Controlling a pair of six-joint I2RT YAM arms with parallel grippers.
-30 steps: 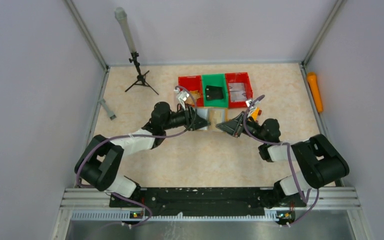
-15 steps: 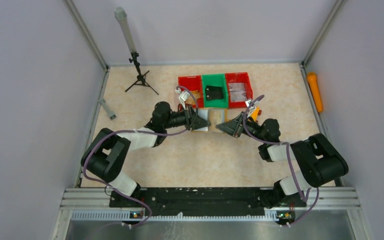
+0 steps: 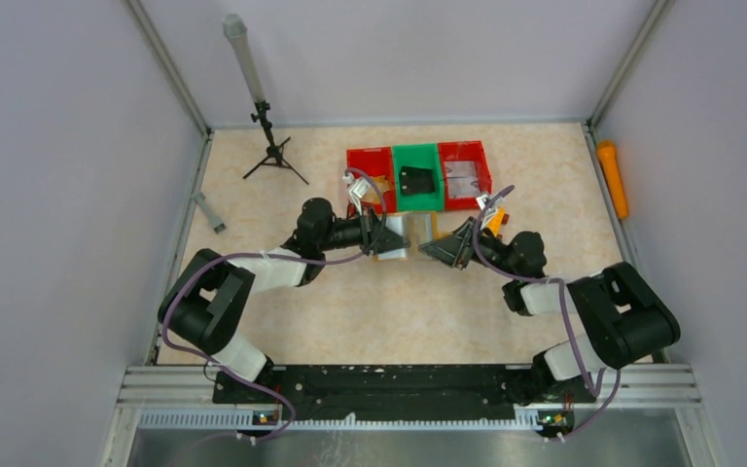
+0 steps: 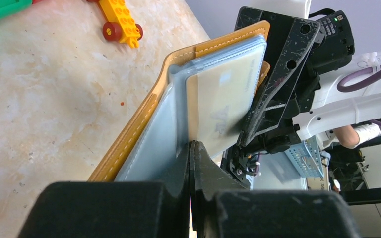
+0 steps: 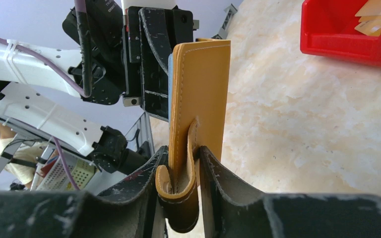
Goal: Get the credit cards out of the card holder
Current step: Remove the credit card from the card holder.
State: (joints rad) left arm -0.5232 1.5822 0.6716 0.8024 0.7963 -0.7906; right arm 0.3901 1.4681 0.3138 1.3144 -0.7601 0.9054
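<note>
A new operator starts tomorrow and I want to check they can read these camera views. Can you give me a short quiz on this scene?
1. True or false: only one gripper is holding the card holder.
2. What lies in the green bin? A) a black object B) a spoon C) a cup
3. Fill in: the holder's side tab is clamped by the ____ gripper.

Key
1. False: the left gripper and the right gripper are both shut on it.
2. A
3. right
</note>
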